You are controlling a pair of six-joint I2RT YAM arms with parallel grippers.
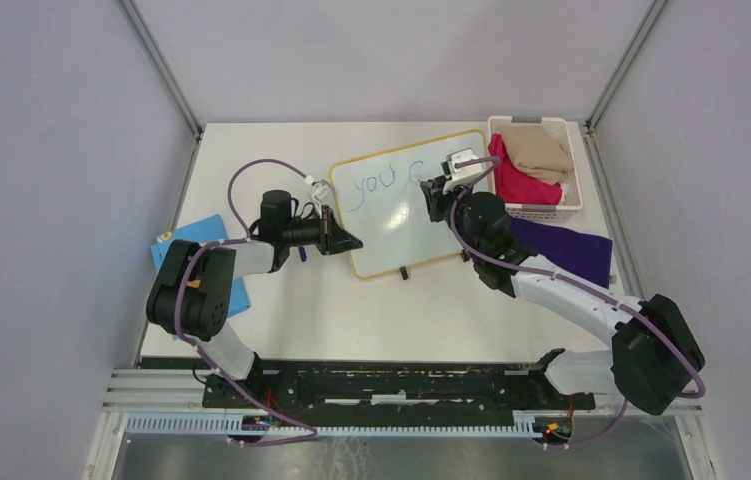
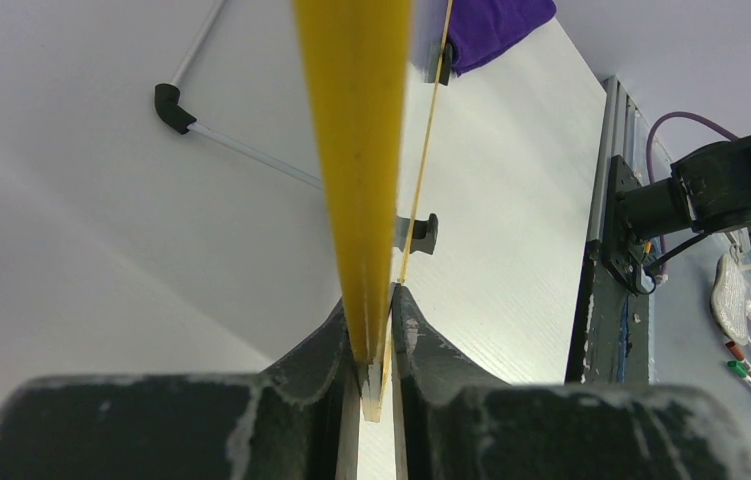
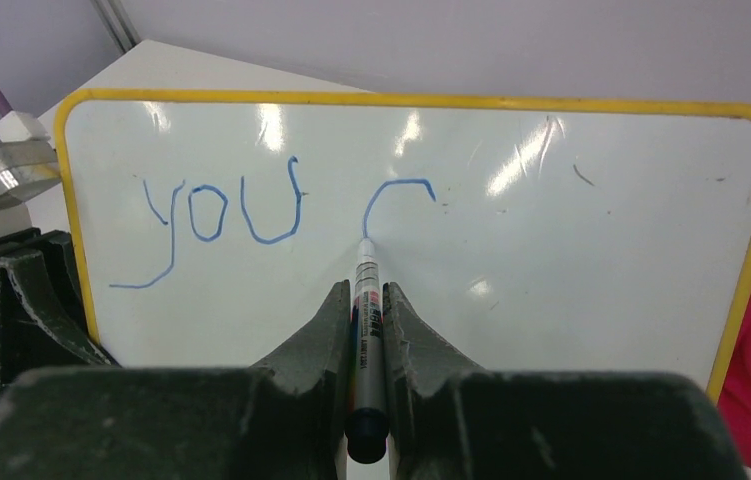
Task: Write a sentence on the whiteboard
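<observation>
**Ana:** Why is the left gripper (image 2: 376, 308) on the board at all?

**Ben:** Its fingers are clenched on the thin yellow frame (image 2: 356, 150) of the rectangular glossy white whiteboard (image 3: 571, 290). The frame runs straight out from between the fingertips. I'd judge it is there as a brace, so the board doesn't slide or rock under the pen.

**Ana:** And the right gripper (image 3: 365, 296)?

**Ben:** It is closed tight on a slim white marker with a black cap end (image 3: 367, 330). The barrel lies along the slot between the fingers, and the tip sticks out just beyond them, touching the board. Held that way, the wrist can steer each stroke.

**Ana:** Where does the sentence (image 3: 221, 215) stand?

**Ben:** It is in blue strokes directly ahead of the right fingertips. "you" sits to their left, and the tip rests at the foot of a curved stroke, probably a "C". So most of the writing is not yet done, by my reckoning.

**Ana:** What's the count?

**Ben:** There are two arms, one whiteboard and one marker. I count one finished word and one letter begun. Two small black feet (image 2: 421, 232) show to the right of the left fingers. Beyond the right fingers is one white lattice basket (image 1: 541, 211) of folded cloths, and one purple cloth (image 1: 566, 250) lies beside that arm.
</observation>
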